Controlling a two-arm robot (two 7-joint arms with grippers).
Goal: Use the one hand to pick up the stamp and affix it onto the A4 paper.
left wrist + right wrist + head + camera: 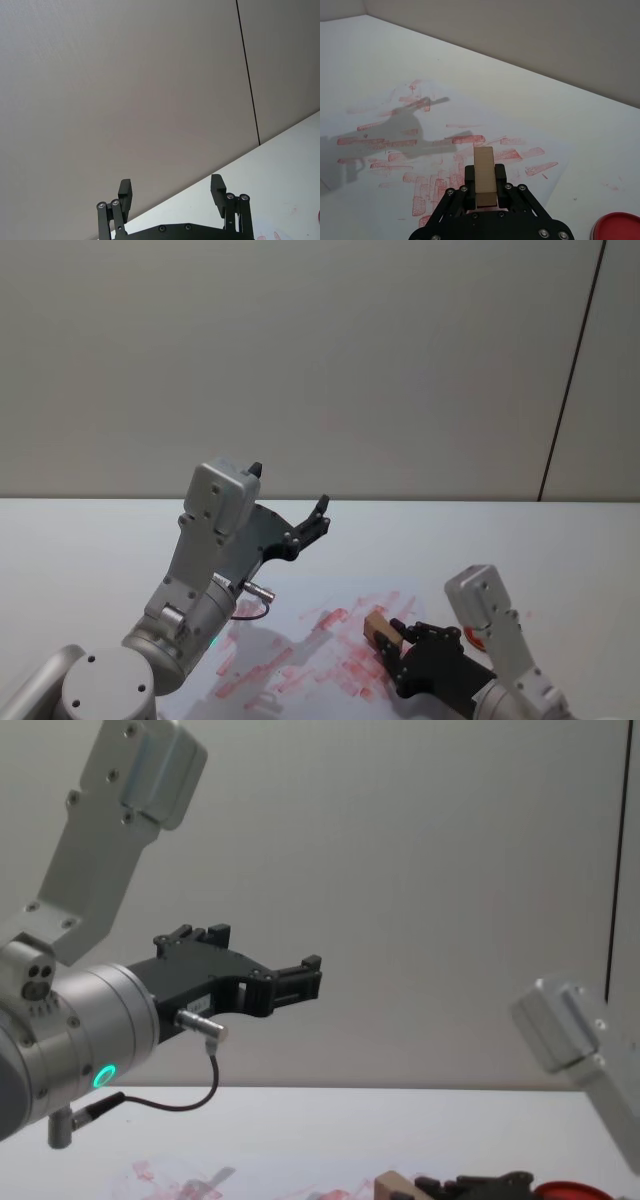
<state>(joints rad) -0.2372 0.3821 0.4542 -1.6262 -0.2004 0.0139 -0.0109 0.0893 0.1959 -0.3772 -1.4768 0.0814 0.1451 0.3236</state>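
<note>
Tan wood marks the stamp (pixel 484 176), a small rectangular block that I see clamped between the two black fingers (pixel 469 173) of the right gripper (pixel 392 642); the jaws are closed to the block's width and grip it by its long sides, with one end projecting beyond the fingertips. In the head view the block sits low at the right of the scene, over the right-hand part of the A4 paper (pixel 485 131), among the densest red prints. I cannot tell whether its leading face touches the sheet or hangs just above it. The sheet lies flat on the white table (pixel 380 45) and carries many red and pink bars and smears (a grey shadow of the other arm falls across its left side). The red round ink pad (pixel 617 226) rests on the table just off the paper's edge, beside the right gripper and apart from the stamp. The left gripper (pixel 171 187) is raised well above the table, its fingers spread wide with nothing between them, and it points toward the plain grey wall (pixel 125 90). A green ring (pixel 103 1075) glows on that arm's wrist, and a thin dark cable (pixel 190 1103) loops beneath it.
</note>
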